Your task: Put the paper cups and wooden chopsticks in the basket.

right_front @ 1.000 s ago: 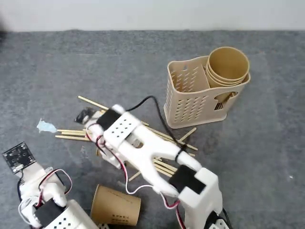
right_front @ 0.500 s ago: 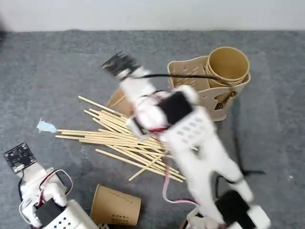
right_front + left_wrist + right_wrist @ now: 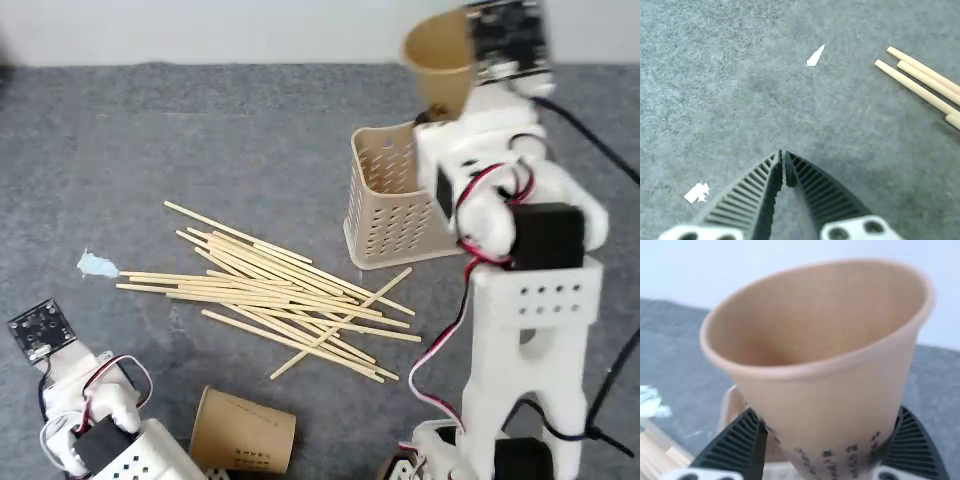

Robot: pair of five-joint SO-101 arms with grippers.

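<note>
My right gripper [image 3: 827, 416] is shut on a tan paper cup [image 3: 825, 350], held upright and high above the beige slotted basket [image 3: 385, 205]; in the high view that cup [image 3: 437, 52] is at the top, next to the wrist camera. The arm hides the basket's right half. Several wooden chopsticks [image 3: 280, 290] lie in a loose pile on the grey mat left of the basket. A second paper cup [image 3: 243, 432] lies on its side near the front edge. My left gripper [image 3: 783, 161] is shut just above the mat at the front left, with chopstick ends [image 3: 920, 82] nearby.
A small pale blue scrap [image 3: 97, 265] lies left of the chopsticks. White flecks [image 3: 815, 55] dot the mat near the left gripper. The right arm's white body [image 3: 525, 330] stands tall at the right of the table.
The right arm lifted a paper cup from beside the chopstick pile and swung right and up, to high over the basket. The left arm has not moved.
</note>
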